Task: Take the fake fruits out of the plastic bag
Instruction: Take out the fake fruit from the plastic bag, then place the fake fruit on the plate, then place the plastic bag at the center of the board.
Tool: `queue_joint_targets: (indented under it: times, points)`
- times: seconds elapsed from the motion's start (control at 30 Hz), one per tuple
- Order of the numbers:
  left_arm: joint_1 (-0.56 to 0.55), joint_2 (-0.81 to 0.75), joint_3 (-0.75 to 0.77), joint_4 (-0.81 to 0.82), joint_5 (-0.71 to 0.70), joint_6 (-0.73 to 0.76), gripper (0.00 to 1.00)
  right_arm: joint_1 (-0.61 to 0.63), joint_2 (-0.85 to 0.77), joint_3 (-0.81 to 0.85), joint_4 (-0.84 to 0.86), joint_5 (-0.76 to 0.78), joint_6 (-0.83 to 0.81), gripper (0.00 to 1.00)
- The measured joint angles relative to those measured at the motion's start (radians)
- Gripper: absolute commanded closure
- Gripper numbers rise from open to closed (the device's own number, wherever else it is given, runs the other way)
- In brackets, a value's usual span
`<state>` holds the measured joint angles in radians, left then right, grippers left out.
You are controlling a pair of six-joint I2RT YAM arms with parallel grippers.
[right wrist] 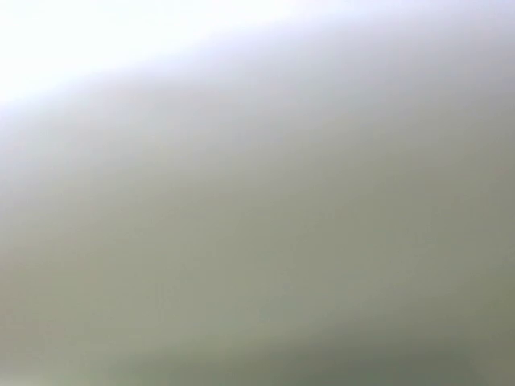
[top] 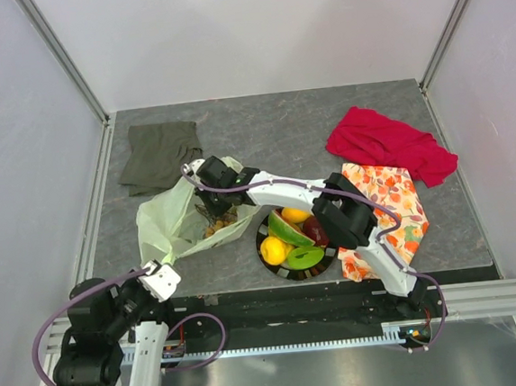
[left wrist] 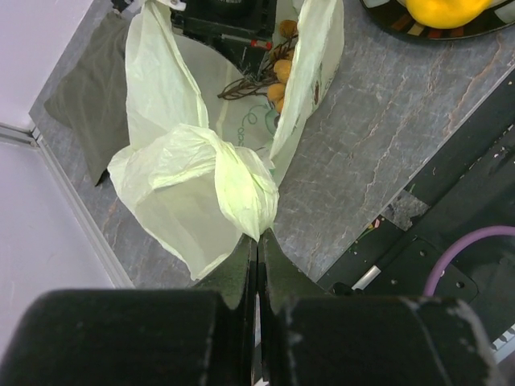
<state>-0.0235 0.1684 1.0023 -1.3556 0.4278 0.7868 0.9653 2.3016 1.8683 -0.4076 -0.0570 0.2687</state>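
Firmly, the left pincer (left wrist: 257,241) pinches a twisted corner of the crinkly, translucent pale yellow-green plastic bag (left wrist: 173,193). The right pincer (top: 214,201), closed, sits inside the bag by the brown grape-like cluster (left wrist: 278,80).

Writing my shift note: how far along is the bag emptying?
Done: lemon, melon slice and others sit on the plate. In hand: left gripper pinches the bag; right gripper is shut inside it, by the grapes. Left: the grapes, not yet out.

White arm links (top: 285,191), black joint housings (top: 342,222), looping purple cables (left wrist: 463,245), matte black left claw (left wrist: 257,240)
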Motion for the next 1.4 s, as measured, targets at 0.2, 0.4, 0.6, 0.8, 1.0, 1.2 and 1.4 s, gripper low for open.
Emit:
queue_joint_targets:
  times: [0.2, 0.4, 0.6, 0.8, 1.0, 1.2, 1.4]
  points:
    - [0.000, -0.016, -0.054, 0.000, -0.007, -0.016, 0.98, -0.005, -0.135, -0.060, -0.004, -0.128, -0.144, 1.00]
    - [0.000, -0.015, -0.090, 0.056, -0.008, -0.075, 0.98, 0.003, -0.436, -0.163, 0.011, -0.236, -0.251, 1.00]
    - [0.000, 0.021, -0.093, 0.171, -0.022, -0.157, 0.98, 0.026, -0.620, -0.186, -0.051, -0.322, -0.375, 1.00]
    - [0.000, 0.134, -0.074, 0.292, -0.035, -0.248, 0.98, 0.029, -0.703, -0.214, -0.172, -0.347, -0.481, 1.00]
    - [0.000, 0.325, -0.031, 0.417, -0.193, -0.367, 0.98, 0.001, -0.818, -0.245, -0.253, -0.327, -0.547, 1.00]
    - [0.012, 0.381, 0.043, 0.489, -0.346, -0.409, 0.98, -0.135, -0.945, -0.277, -0.278, -0.309, -0.588, 1.00]
    - [0.016, 0.306, 0.070, 0.525, -0.463, -0.407, 0.98, -0.214, -1.157, -0.552, -0.312, -0.277, -0.606, 1.00]
